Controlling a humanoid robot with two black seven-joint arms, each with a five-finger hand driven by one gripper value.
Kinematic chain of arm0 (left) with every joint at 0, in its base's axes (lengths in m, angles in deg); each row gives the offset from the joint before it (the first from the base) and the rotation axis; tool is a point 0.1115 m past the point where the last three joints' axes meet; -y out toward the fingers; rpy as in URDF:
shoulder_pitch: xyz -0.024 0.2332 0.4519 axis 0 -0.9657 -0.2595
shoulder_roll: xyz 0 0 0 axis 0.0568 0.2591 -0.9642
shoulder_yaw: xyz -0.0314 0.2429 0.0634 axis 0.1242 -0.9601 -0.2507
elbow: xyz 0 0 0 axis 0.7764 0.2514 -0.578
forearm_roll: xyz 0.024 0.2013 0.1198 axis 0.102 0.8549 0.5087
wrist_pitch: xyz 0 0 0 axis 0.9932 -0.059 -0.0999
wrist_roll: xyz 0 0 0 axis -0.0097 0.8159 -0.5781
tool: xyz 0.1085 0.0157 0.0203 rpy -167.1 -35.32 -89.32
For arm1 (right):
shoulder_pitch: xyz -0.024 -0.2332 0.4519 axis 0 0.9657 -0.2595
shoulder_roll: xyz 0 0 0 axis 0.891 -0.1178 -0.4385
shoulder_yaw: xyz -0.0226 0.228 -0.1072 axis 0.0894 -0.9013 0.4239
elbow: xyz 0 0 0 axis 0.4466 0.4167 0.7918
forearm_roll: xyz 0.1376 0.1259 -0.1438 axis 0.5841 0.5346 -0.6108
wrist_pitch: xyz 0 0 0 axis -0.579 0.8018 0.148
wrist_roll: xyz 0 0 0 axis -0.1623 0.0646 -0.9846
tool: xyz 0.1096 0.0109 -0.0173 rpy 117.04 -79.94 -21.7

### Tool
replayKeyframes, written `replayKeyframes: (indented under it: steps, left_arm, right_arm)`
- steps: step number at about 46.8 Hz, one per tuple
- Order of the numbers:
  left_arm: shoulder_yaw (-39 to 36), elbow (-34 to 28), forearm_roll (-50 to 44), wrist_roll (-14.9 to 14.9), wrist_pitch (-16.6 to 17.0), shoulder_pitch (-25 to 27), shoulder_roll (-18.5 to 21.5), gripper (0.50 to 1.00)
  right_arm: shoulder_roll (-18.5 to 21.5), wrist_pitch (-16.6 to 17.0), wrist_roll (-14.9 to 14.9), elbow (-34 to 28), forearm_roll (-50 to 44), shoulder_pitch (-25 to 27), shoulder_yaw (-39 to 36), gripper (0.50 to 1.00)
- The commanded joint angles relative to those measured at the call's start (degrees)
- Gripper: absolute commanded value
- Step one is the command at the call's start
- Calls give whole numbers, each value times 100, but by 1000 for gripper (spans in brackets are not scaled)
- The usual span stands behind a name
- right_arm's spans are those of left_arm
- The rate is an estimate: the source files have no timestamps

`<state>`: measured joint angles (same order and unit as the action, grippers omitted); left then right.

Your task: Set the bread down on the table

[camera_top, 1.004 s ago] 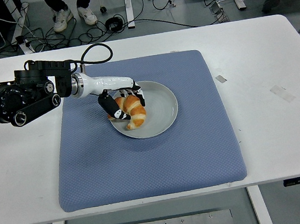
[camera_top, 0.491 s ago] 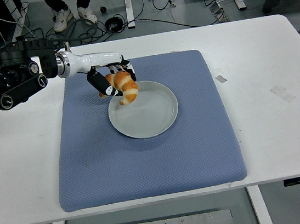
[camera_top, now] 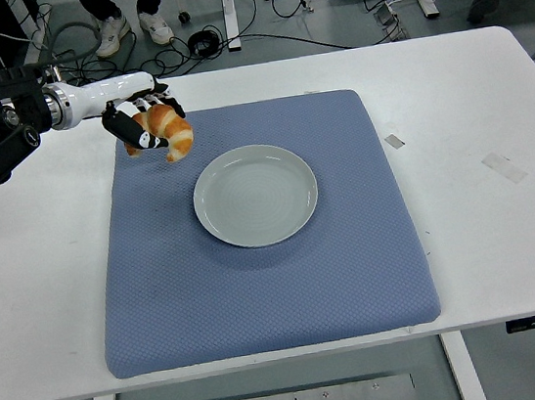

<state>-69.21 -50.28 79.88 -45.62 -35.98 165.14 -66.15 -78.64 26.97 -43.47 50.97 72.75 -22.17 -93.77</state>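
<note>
Left hand [camera_top: 144, 125] grasping the croissant [camera_top: 168, 130] above the blue mat [camera_top: 258, 280].
It looks light, soft and flaky; keep your grip gentle around its middle.

My left arm, black and bulky with a white forearm section, reaches in from the left edge toward the far left of the scene. My black-and-white five-fingered left hand [camera_top: 144, 125] hangs raised, its fingers [camera_top: 123, 130] curled around a golden-brown curved piece of bread [camera_top: 169, 130].
</note>
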Motion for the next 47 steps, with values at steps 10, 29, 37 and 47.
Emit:
replayKeyframes:
  steps: [10,29,37,47]
  left_arm:
    - [0,147,1,-1,12,-219,9,624]
    - [9,226,1,8,135,-439,-26,637]
    - [18,226,1,8,188,-562,-44,646]
    - [18,226,-8,8,214,-597,-44,687]
  right_arm:
    - [0,-1,1,0,-1,0,0,1000]
    - [0,-1,1,0,-1,0,0,1000]
    - [0,-1,10,0,-1,0,0,1000]
    - [0,-1,1,0,-1,0,0,1000]
